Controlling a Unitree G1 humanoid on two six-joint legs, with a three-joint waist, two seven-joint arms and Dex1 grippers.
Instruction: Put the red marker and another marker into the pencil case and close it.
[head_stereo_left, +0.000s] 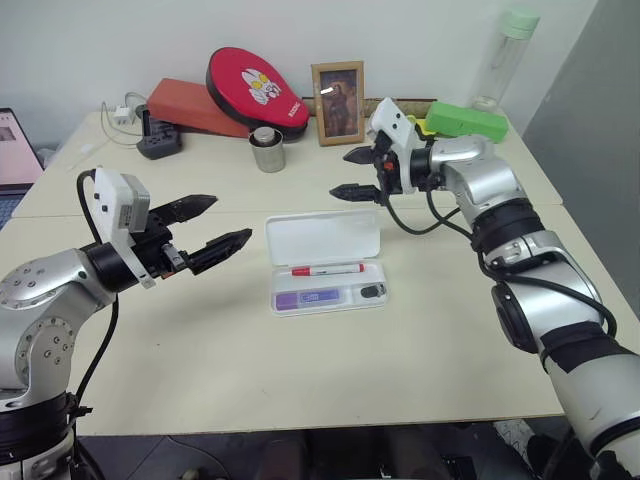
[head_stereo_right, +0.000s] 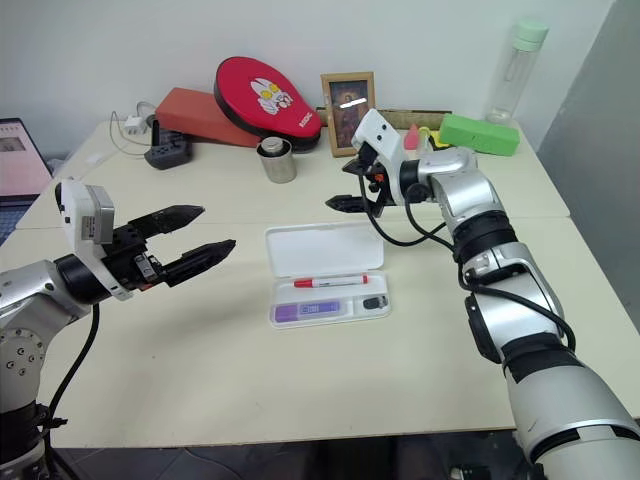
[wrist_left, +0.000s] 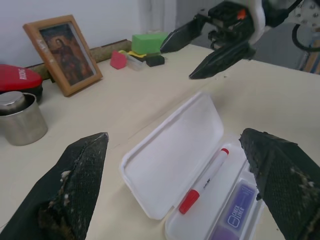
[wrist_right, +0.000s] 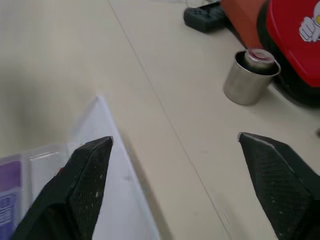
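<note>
Both markers are already in the pencil case, so only the lid needs closing. The case lies open on the worktop, lid flat on the far side, tray nearer the robot.

The red marker lies in the tray just below the hinge line, long axis along the case's length, red cap twd the left pincer, tail twd the right side. The purple marker sits parallel in the front slot, w/ a small dark item beside it at the right end of the tray.

Left pincer is spread wide, empty, hovering off the case's left end and aimed across at it. Right pincer is also spread and empty, raised beyond the lid's far right corner, tips aimed left. I'd guess it's placed there to get behind the lid and flip it fwd over the tray.
</note>
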